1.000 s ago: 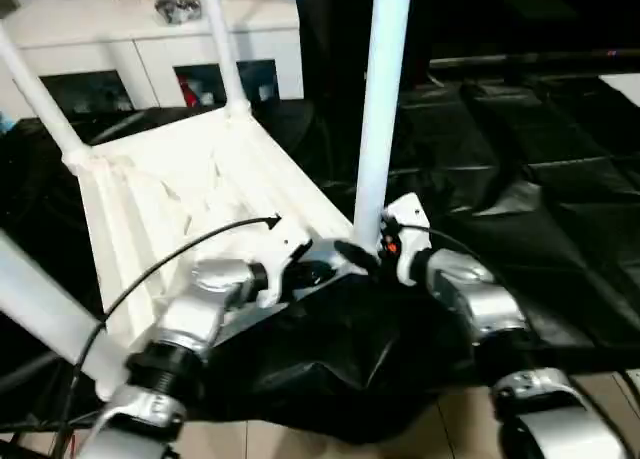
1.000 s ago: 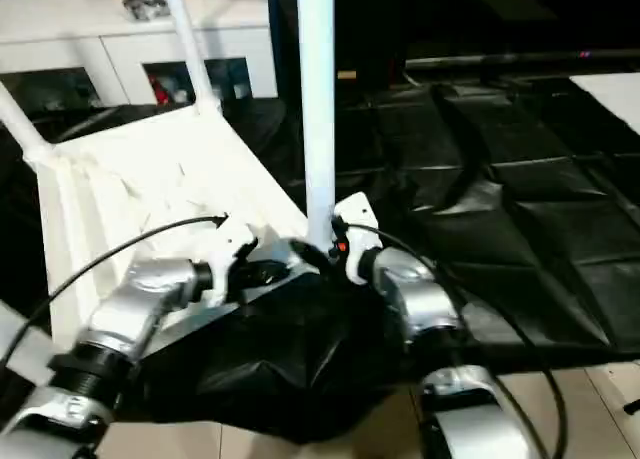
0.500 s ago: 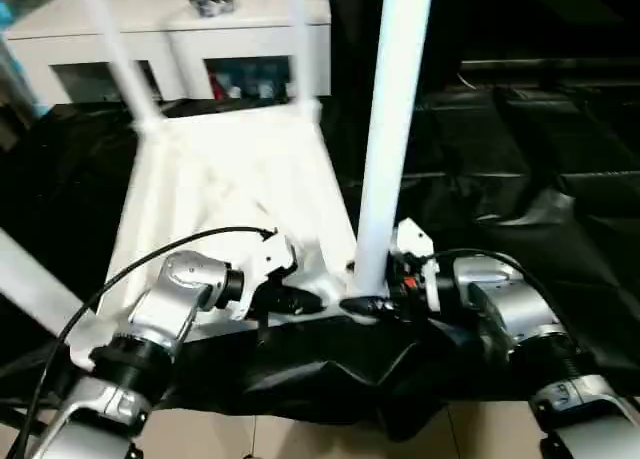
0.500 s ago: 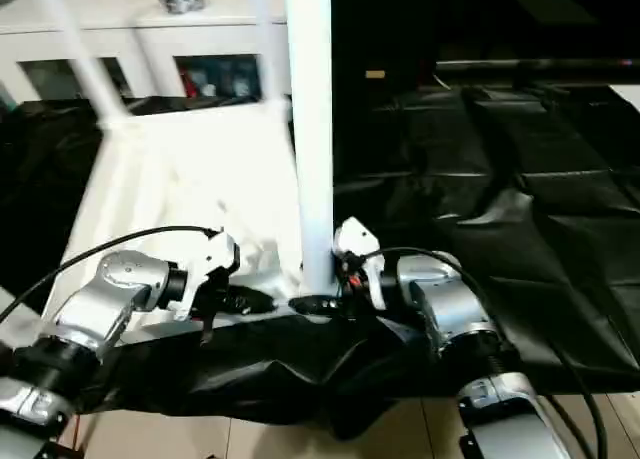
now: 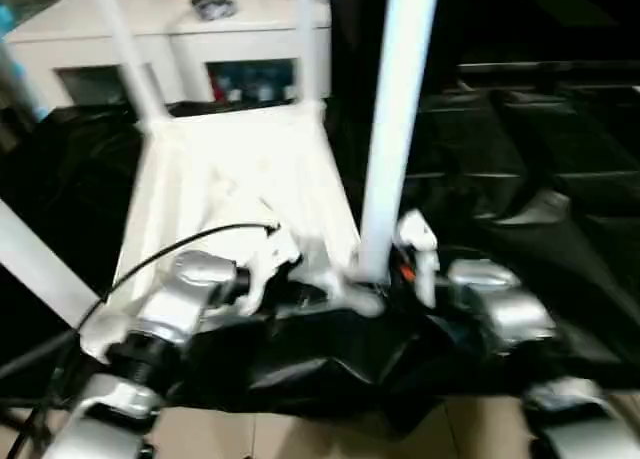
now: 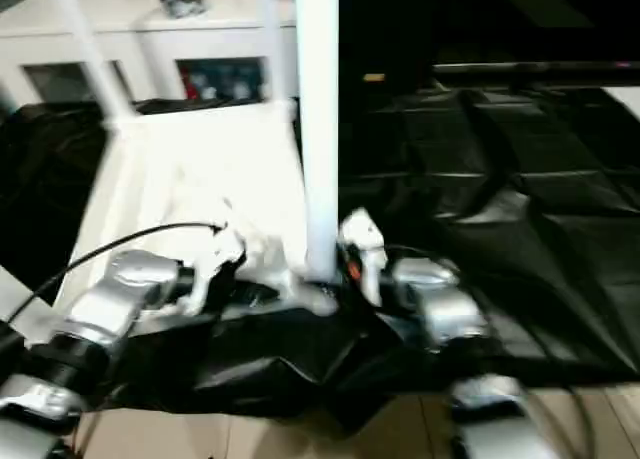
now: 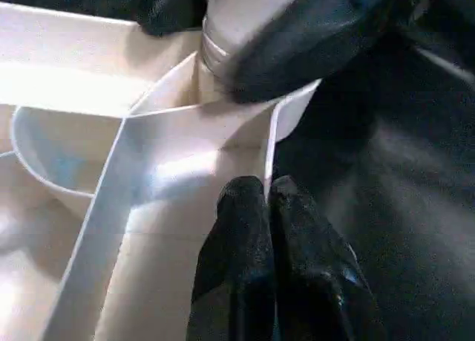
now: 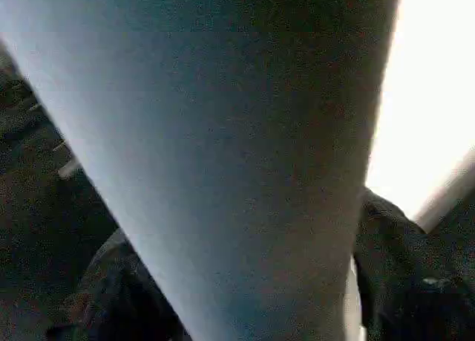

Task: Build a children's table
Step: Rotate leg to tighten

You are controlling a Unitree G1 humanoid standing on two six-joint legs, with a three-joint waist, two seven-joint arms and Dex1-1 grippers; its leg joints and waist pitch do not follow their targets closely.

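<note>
**Four legs up, both grippers at the near corner**

Four white legs stand on the upturned white table top (image 5: pixel 235 179), which lies ribbed side up on the black cloth (image 5: pixel 520 159) of the work table. Two legs rise at the far corners, the far left leg (image 5: pixel 125 49) and the far right leg (image 5: pixel 305 39), in front of a white cabinet (image 5: pixel 200 39). A third leg (image 5: pixel 35 269) slants up at the near left corner. The near right leg (image 5: pixel 395 119) stands almost upright in its corner socket (image 7: pixel 223 81), close to the table's front edge.

The left gripper (image 7: pixel 267 207) sits just beside that socket. Its two black fingers (image 7: pixel 237 237) are pressed together, and a thin rim of the table top runs between their tips, so they pinch this rim right next to the base of the near right leg. A black cable (image 5: pixel 170 259) arcs over the silver left forearm (image 5: pixel 185 299).

The right gripper (image 5: pixel 385 279) is at the foot of the near right leg, on the side away from the left gripper. In the right wrist view the leg passes very close in front, with dark shapes on either side of it; whether these fingers clamp the leg or stand apart from it, I cannot tell.
</note>
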